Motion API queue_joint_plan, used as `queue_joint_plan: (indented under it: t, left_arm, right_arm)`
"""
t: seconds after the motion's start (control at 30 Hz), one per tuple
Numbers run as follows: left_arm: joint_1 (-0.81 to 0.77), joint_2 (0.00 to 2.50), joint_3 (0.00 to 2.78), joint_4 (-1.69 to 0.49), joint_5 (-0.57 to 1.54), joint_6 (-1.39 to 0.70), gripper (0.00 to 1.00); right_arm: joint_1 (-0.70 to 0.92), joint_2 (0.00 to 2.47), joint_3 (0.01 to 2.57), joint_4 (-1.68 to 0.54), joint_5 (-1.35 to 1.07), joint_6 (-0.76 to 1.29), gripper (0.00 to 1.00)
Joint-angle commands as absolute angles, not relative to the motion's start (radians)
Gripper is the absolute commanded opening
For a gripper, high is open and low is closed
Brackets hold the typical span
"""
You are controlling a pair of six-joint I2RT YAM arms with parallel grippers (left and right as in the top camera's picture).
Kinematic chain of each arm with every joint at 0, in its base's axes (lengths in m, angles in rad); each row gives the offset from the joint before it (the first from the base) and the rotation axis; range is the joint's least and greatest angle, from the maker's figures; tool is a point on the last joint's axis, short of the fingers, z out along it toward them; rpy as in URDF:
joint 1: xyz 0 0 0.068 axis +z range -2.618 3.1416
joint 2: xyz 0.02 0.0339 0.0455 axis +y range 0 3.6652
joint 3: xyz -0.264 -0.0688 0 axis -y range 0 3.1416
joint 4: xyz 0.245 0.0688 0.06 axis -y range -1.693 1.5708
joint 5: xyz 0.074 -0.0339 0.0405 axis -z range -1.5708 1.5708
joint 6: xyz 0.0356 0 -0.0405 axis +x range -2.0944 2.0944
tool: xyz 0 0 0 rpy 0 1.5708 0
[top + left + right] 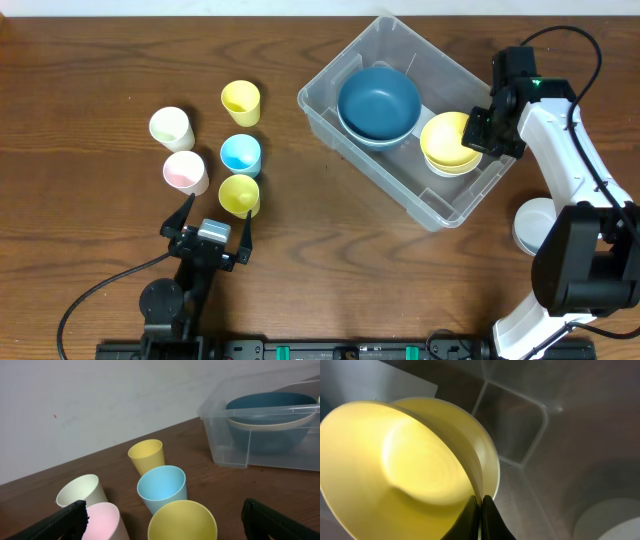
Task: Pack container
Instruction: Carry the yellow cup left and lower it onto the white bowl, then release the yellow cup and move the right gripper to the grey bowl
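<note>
- The right gripper [481, 129] is pinched closed on the thin rim of a round yellow plastic bowl [447, 142]. Its fingertips meet on the edge nearest the wrist.
- The bowl hangs tilted just in front of and below the fingers. A second yellow rim shows close behind it, so it probably sits on a matching bowl.
- The large clear rectangular plastic container [372, 163] surrounds this gripper. Its moulded corner step lies beyond the fingertips, and its far wall rises ahead of them.
- Further into the container from the right gripper, a deep round blue bowl [378, 100] is nested in a paler one.
- The container looks light and thin-walled, so the sides would likely flex under a squeeze. The smooth plastic may be slippery. The rounded rim seems the stiffest place to take hold, ideally near a corner.
- The right arm reaches in from the container's outer side, with its wrist bent down over the wall and the fingers pointing into the bin.
- The left gripper [217, 208] is spread wide and holds nothing. It sits well above the table and level.
- A yellow plastic cup [182, 521] lies directly between and ahead of the left gripper's fingers. Blue, pink, cream and another yellow cup stand beyond it.
- The container lies well ahead and to the right of the left gripper.
</note>
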State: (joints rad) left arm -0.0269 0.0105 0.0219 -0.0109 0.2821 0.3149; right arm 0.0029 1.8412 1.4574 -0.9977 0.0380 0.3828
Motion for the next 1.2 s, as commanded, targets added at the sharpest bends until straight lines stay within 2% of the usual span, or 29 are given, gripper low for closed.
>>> queue_joint_plan:
  t: [0.0, 0.17, 0.2, 0.27, 0.37, 0.4, 0.5, 0.6, 0.77, 0.9, 0.97, 1.07, 1.17]
  left_arm:
    - [-0.021, 0.005, 0.004, -0.044, 0.295, 0.321, 0.98]
    - [-0.021, 0.005, 0.004, -0.044, 0.295, 0.321, 0.98]
    - [-0.021, 0.005, 0.004, -0.044, 0.295, 0.321, 0.98]
    - [-0.021, 0.005, 0.004, -0.044, 0.295, 0.321, 0.98]
    - [-0.021, 0.005, 0.004, -0.044, 0.295, 0.321, 0.98]
    - [-0.021, 0.005, 0.004, -0.044, 0.295, 0.321, 0.98]
    - [-0.021, 0.005, 0.004, -0.044, 0.295, 0.321, 0.98]
    - [-0.021, 0.005, 0.004, -0.044, 0.295, 0.321, 0.98]
    - [-0.021, 0.005, 0.004, -0.044, 0.295, 0.321, 0.98]
    - [-0.021, 0.005, 0.004, -0.044, 0.295, 0.321, 0.98]
    - [-0.021, 0.005, 0.004, -0.044, 0.295, 0.321, 0.98]
    - [-0.021, 0.005, 0.004, -0.044, 0.295, 0.321, 0.98]
    - [-0.021, 0.005, 0.004, -0.044, 0.295, 0.321, 0.98]
  right_arm:
    - [-0.003, 1.835, 1.450, -0.998, 0.009, 0.385, 0.02]
    - [-0.003, 1.835, 1.450, -1.011, -0.009, 0.384, 0.04]
    - [-0.003, 1.835, 1.450, -1.016, -0.008, 0.384, 0.10]
    - [-0.003, 1.835, 1.450, -1.021, -0.008, 0.371, 0.39]
    - [-0.003, 1.835, 1.450, -1.020, -0.007, 0.358, 0.66]
    - [-0.003, 1.835, 1.451, -1.020, -0.006, 0.358, 0.71]
    - [-0.003, 1.835, 1.458, -1.021, -0.005, 0.358, 0.75]
    - [0.000, 1.834, 1.489, -1.029, -0.019, 0.357, 0.75]
    - [0.032, 1.834, 1.589, -1.035, -0.182, 0.253, 0.75]
    - [0.091, 1.834, 1.628, -1.011, -0.190, 0.201, 0.84]
    - [0.113, 1.834, 1.629, -1.018, -0.105, 0.247, 0.86]
    - [0.113, 1.830, 1.629, -1.084, 0.087, 0.429, 0.86]
    - [0.065, 1.810, 1.629, -1.124, 0.131, 0.519, 0.84]
